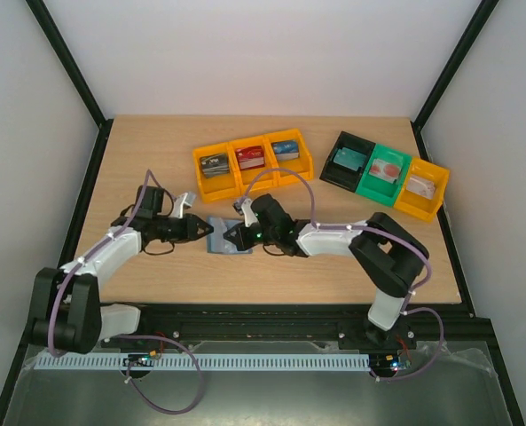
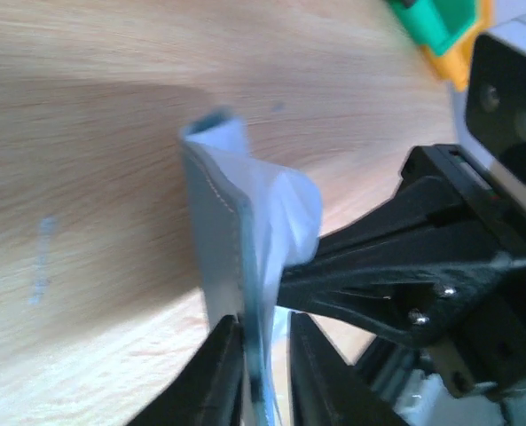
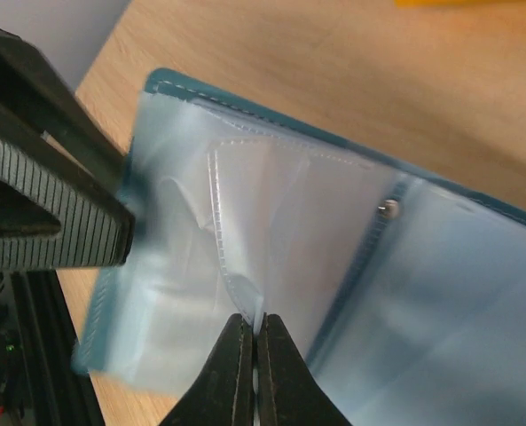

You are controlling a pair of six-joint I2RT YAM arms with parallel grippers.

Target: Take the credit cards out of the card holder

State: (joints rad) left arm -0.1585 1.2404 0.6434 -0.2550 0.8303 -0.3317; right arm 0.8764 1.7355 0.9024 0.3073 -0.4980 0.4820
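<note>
Card holder (image 3: 333,231): soft, floppy, light; best held by cover edge. Clear sleeve (image 3: 245,204) is pinched by clenched R claw (image 3: 255,318). Cover is straddled by L claw (image 2: 264,324); not gripped.

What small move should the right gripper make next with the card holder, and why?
Probably peel upward gently. The right gripper is pinched shut on a clear sleeve of the card holder, the left gripper straddles its cover edge, and no card shows at the pinch, so turning the sleeve may expose one.

Left arm (image 1: 112,248), right arm (image 1: 329,238), right jaws pinched.
</note>
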